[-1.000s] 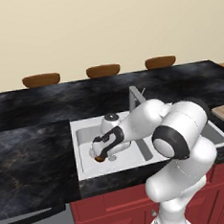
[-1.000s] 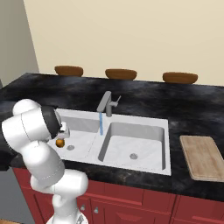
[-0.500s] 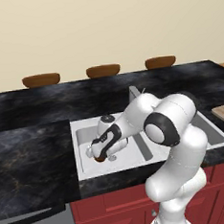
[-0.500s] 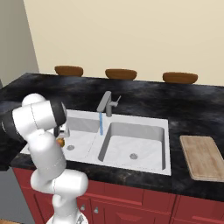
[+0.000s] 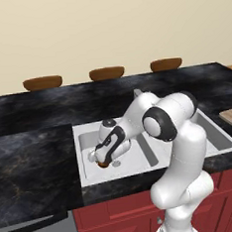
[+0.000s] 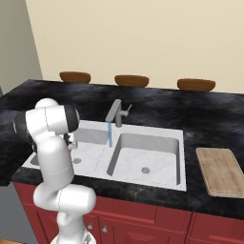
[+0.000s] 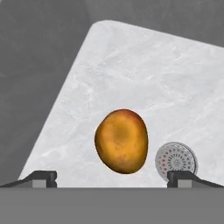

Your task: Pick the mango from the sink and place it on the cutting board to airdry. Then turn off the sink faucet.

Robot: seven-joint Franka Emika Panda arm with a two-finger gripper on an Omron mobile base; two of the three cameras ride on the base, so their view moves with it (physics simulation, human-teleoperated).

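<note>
- Black marbled counter (image 5: 32,155) runs along a cream wall (image 6: 143,38), with three brown bowl-like shapes (image 5: 42,83) lined up at its far edge and red cabinet fronts (image 6: 143,224) below.
- Set into that counter, the sink (image 6: 178,181) has two white-grey marbled basins; the arm reaches down into the left one.
- In the left base view the gripper (image 5: 101,161) hangs low inside the left basin, and a small orange-brown patch, the mango (image 5: 102,164), shows right at its tip.
- From the hand view the mango (image 7: 121,141) lies on the basin floor, between the two dark fingertips (image 7: 40,177), which stand wide apart at the bottom edge with a clear gap on each side of the fruit; the jaws are spread and grip nothing.
- Just right of the mango in that view sits the round metal drain (image 7: 176,161), close to it; whether they touch cannot be told.
- Behind the divider between the basins stands the sink faucet (image 6: 117,113), and a thin blue stream of water (image 6: 110,135) falls from its spout.
- Well apart, at the right end of the counter, the cutting board (image 6: 220,170) lies flat and bare.
</note>
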